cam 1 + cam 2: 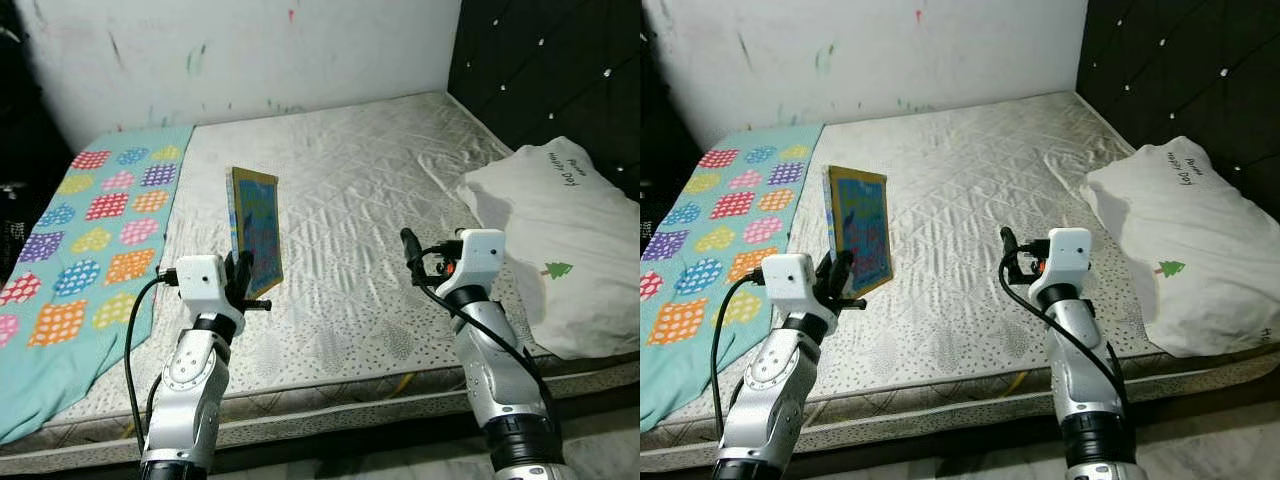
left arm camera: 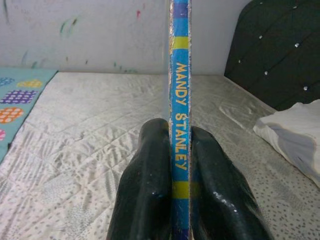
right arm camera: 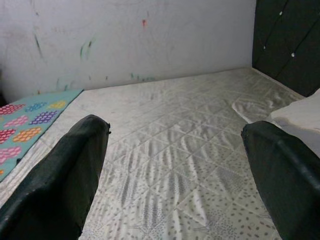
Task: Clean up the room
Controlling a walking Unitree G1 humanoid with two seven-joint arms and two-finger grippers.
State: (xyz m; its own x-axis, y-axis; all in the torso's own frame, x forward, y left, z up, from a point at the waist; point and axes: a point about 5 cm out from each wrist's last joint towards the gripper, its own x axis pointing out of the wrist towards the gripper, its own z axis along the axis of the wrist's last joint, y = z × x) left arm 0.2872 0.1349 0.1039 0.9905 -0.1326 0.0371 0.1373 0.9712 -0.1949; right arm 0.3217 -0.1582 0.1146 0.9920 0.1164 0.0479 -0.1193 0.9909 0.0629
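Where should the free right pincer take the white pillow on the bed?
At the white pillow's near left corner, coming from its left over the bare mattress: it lies flat and soft there, closest to the open right pincer.

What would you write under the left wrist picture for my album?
The left gripper shut on the spine of a blue picture book, held upright over the quilted mattress.

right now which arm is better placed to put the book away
Left: the left tool is shut on the Mandy Stanley book, held upright over the mattress. The right tool is open, holding nothing.
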